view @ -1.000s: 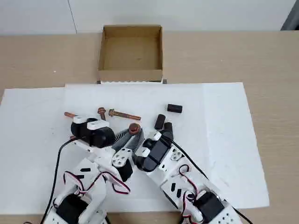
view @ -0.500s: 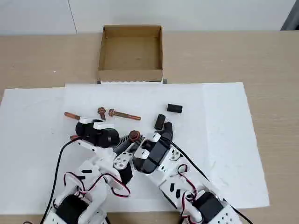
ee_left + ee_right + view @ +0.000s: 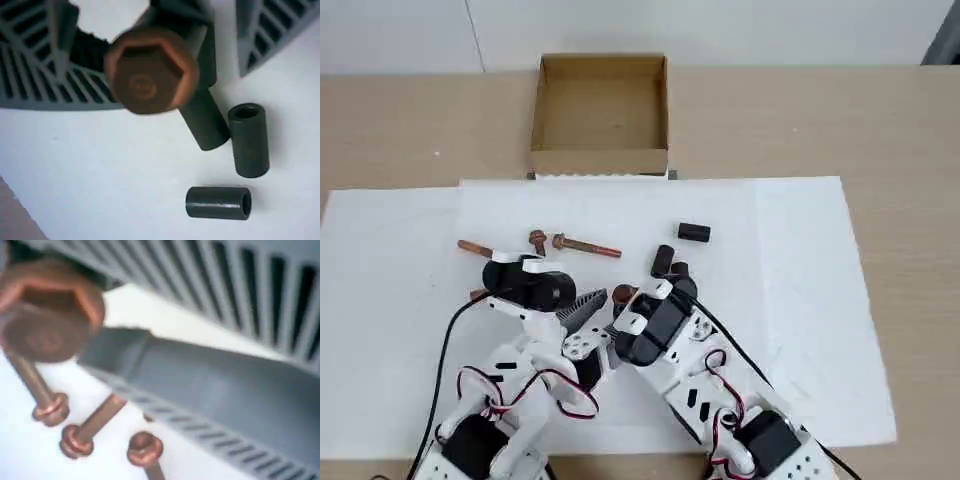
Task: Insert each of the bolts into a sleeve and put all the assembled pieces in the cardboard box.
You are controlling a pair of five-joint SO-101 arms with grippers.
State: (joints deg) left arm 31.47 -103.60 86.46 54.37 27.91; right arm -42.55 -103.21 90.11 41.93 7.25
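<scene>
A copper bolt (image 3: 623,295) sits with its shank inside a black sleeve (image 3: 202,122), its hexagon head (image 3: 150,75) facing the left wrist camera. My right gripper (image 3: 665,278) is shut on that sleeve. My left gripper (image 3: 588,300) is open; its grey ribbed fingers (image 3: 50,65) stand on either side of the bolt head, with a gap on one side. In the right wrist view the bolt head (image 3: 45,325) sits beside the left gripper's fingers (image 3: 200,380). Three loose sleeves (image 3: 663,260) (image 3: 693,233) lie just beyond. The cardboard box (image 3: 600,160) is open at the back.
Three loose bolts (image 3: 475,247) (image 3: 538,240) (image 3: 586,245) lie on the white paper (image 3: 800,300) left of the grippers, and another bolt's end (image 3: 477,294) pokes out by the left arm. The paper's right half is bare.
The bolt head has moved right and toward the front, up to the sleeve in the right gripper. The left fingers have followed it and now stand apart around it.
</scene>
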